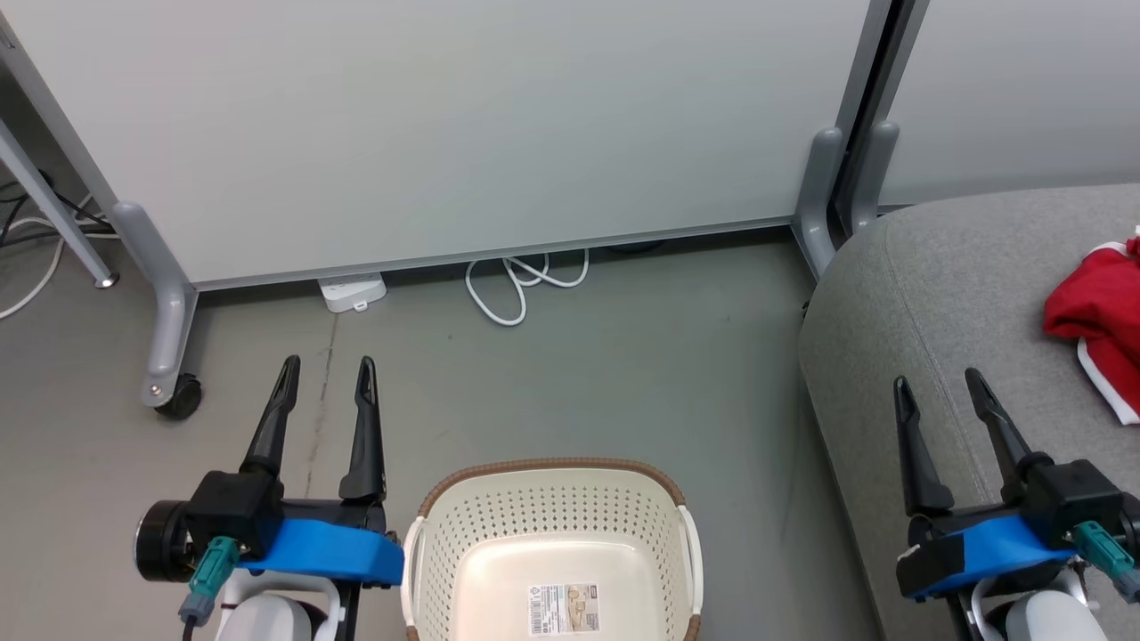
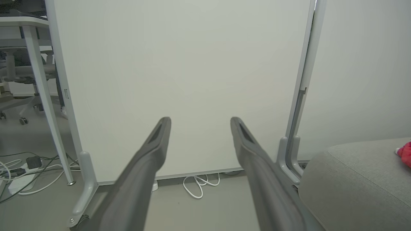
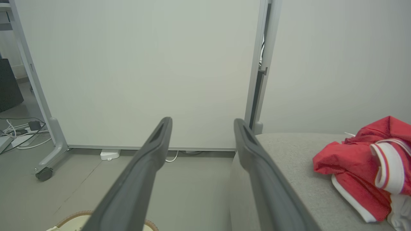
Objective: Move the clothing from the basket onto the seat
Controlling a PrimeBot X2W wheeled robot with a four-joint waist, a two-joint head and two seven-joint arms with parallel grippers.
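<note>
Though near right tool (image 1: 936, 378), clothing (image 1: 1094, 312) on seat (image 1: 935, 267)

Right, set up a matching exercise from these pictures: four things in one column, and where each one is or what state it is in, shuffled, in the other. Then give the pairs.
Things
1. clothing
2. basket
3. left gripper
4. white cable

Place or state
A. open, holding nothing, to the left of the basket
B. on the floor, with a printed label on its bottom
C. heaped on the seat
D. looped on the floor at the foot of the partition

Pairs: 1-C, 2-B, 3-A, 4-D
</note>
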